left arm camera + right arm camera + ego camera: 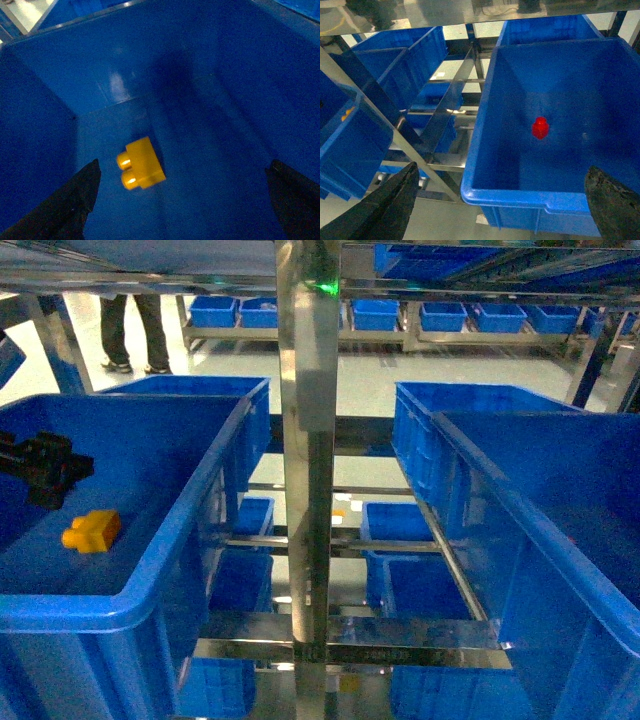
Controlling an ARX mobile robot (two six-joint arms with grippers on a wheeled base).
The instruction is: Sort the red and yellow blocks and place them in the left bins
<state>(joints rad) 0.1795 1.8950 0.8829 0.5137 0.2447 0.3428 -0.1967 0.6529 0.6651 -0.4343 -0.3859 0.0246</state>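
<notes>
Glossy orange-yellow two-stud plastic brick (140,164) lies loose on the floor of the deep bright blue plastic crate on the left (150,585), toward its near-left corner, studs pointing sideways, so it looks already dropped in. Left end effector (182,200) hangs inside that crate above the brick, jaws spread wide, holding nothing, black fingertips (75,192) well apart on either side of the view. Small glossy red one-stud plastic brick (540,127) sits upright on the floor of the deep blue crate on the right (485,195), about mid-floor, nothing near it. Right end effector (500,205) hovers above that crate's near rim, jaws wide, empty; it does not show in the head view. Judgement: yellow done, red not yet moved to a left bin. Risks: crate walls are tall and smooth, so a steep reach for the red brick could clip the thick rolled rim; the brick is small and glossy, so an off-centre close could squirt it toward a wall or corner where fingers can't straddle it. Carrying across, the shiny steel rack post (308,470) stands between the crates, and the arm could hit it, or a weak grip could drop the brick through the gap to lower crates. Left arm lifting out could catch its crate's rim too.
</notes>
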